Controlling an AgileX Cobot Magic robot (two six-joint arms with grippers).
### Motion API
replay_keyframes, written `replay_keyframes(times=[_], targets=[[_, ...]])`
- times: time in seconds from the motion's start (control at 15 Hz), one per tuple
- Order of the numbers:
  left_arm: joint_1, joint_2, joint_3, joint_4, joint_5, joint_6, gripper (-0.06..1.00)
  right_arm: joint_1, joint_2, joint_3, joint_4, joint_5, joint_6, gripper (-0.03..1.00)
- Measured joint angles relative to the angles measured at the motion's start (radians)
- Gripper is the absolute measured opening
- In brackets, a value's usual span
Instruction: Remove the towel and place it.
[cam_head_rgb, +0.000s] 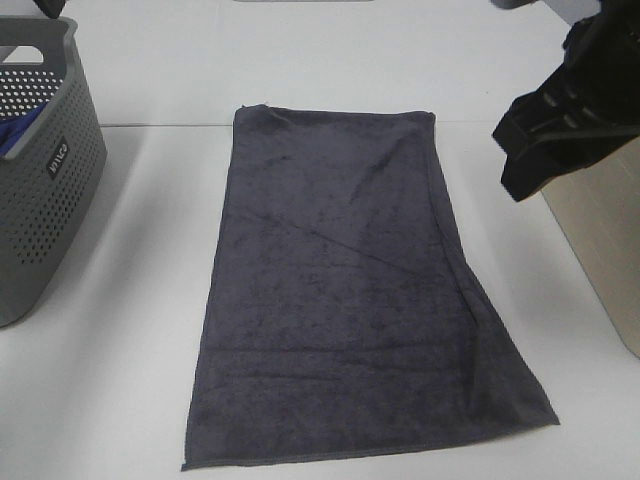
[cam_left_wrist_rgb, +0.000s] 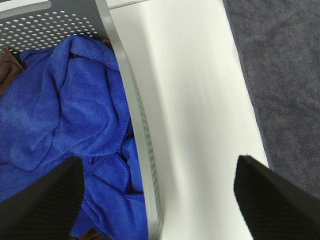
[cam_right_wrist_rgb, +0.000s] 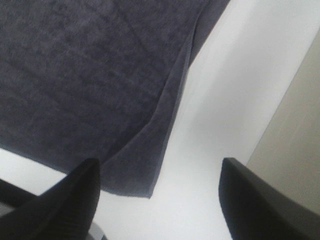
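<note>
Holding: perforated grey plastic basket, crumpled blue cloth inside
Lying flat: dark charcoal terry towel on white table
Gaping, empty: left gripper, right gripper

place: lab-style laundry test bench | cues: bare white table; perforated grey basket; beige bin

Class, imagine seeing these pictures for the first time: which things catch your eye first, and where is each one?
The dark grey towel dominates, spread flat across the middle of the white table. At the left edge stands a perforated grey basket, and the left wrist view shows a bright blue cloth bundled inside it. The right gripper hangs open above the towel's right edge.
</note>
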Motion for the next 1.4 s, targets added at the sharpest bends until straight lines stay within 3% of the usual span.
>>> replay_keyframes(times=[0.27,0.47,0.73,1.07,1.27,1.4], targets=[[0.000,0.000,0.001,-0.011,0.000,0.014,0.77,0.002,0.058,0.101,0.041,-0.005,0.001,0.67],[0.000,0.000,0.001,-0.017,-0.002,0.015,0.77,0.002,0.114,0.211,0.084,-0.087,0.001,0.67],[0.000,0.000,0.001,-0.050,-0.007,0.028,0.77,0.002,0.225,0.231,0.121,-0.114,0.005,0.72],[0.000,0.000,0.001,-0.067,-0.010,0.059,0.77,0.002,0.281,0.231,0.044,-0.209,0.049,0.73],[0.000,0.000,0.001,-0.068,-0.010,0.064,0.77,0.002,0.295,0.281,-0.064,-0.251,0.127,0.73],[0.000,0.000,0.001,-0.068,-0.011,0.067,0.77,-0.002,0.319,0.287,-0.064,-0.268,0.131,0.73]])
